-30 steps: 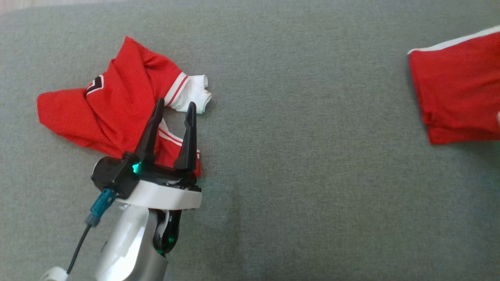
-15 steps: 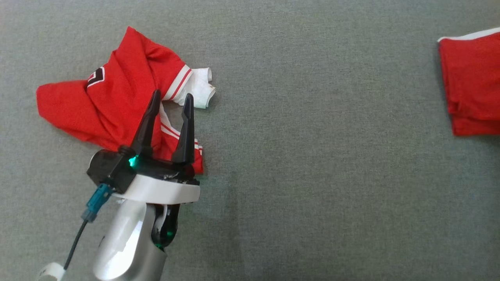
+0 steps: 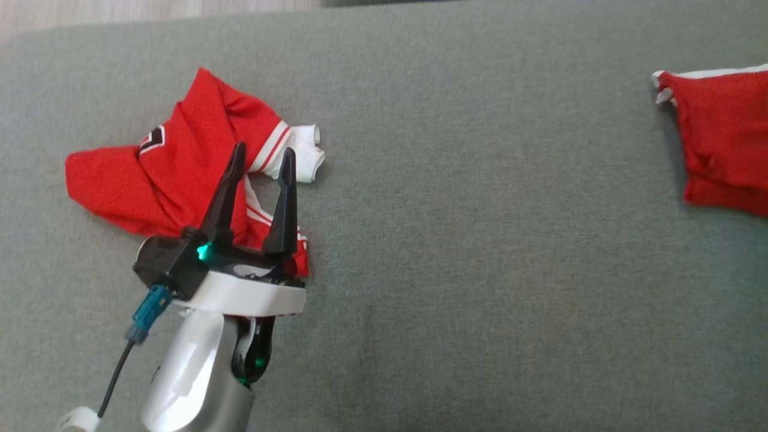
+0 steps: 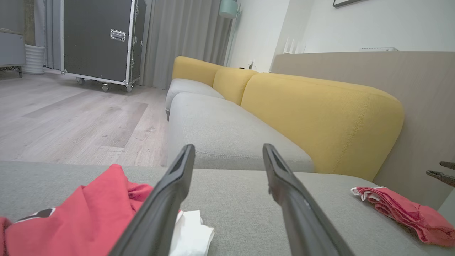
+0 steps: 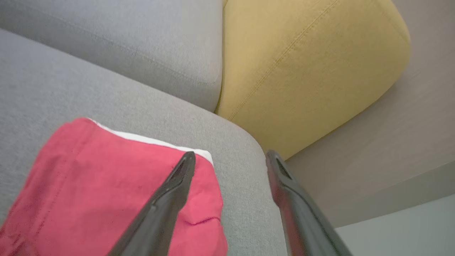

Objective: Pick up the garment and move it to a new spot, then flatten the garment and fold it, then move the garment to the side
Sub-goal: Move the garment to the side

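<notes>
My left gripper (image 3: 264,149) hangs over the crumpled jersey (image 3: 174,156) near the cushion's (image 3: 480,252) left end, fingers spread, holding nothing. My right gripper (image 5: 231,153) is above the folded garment (image 5: 106,177) at the cushion's right end, by its back corner. Its fingers are apart too, and the cloth lies free.

Right hand (image 5: 230,154) fingers spread wide, nothing gripped, one finger overlapping the folded red garment (image 5: 89,177) with white edge on grey sofa seat (image 5: 142,103), yellow cushion (image 5: 302,64) behind.
</notes>
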Controlling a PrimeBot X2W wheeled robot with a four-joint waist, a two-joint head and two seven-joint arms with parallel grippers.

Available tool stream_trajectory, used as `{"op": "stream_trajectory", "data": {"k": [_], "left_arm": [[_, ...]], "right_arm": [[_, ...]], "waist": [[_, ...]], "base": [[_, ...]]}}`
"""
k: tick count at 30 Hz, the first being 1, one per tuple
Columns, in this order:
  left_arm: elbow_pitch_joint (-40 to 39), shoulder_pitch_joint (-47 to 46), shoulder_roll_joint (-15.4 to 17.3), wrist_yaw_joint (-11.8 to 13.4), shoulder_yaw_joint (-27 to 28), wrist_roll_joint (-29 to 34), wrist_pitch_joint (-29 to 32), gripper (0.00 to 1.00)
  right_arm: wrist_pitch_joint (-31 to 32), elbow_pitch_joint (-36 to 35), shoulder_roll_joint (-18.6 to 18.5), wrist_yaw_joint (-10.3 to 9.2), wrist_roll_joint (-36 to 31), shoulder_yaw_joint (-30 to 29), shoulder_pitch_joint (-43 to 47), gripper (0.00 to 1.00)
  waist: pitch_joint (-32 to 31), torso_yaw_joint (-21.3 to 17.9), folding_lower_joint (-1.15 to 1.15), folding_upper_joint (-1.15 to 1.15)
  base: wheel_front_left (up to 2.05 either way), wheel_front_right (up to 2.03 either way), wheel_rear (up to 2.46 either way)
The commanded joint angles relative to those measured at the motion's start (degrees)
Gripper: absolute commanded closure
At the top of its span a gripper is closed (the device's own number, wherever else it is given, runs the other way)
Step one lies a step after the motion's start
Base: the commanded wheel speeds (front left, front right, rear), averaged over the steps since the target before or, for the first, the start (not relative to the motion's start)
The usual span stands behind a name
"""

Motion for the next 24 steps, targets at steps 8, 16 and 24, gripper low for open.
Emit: {"op": "stream_trajectory", "data": {"k": [8,16,24], "left_arm": [[-2.1,2.1,0.4,0.1,3.8,0.6,-0.3,0.00],[-2.7,5.2,0.3,0.1,5.9,1.1,-0.3,0.00],[-2.7,8.3,0.3,0.1,7.1,1.4,-0.3,0.00]], "right_arm": [[-4.7,-6.9,8.2,-0.05,3.1,-3.5,2.4,0.00],[-6.6,-20.3,19.3,-0.05,11.1,-3.8,7.0,0.00],[-6.8,-31.2,26.6,-0.05,16.6,-5.2,18.4,0.00]], "waist": [[-6.2,-1.9,0.00,0.00],[-11.0,-3.1,0.00,0.00],[-14.1,-3.3,0.00,0.00]], "base": [[0.00,0.00,0.00],[0.00,0.00,0.00],[0.00,0.00,0.00]]}}
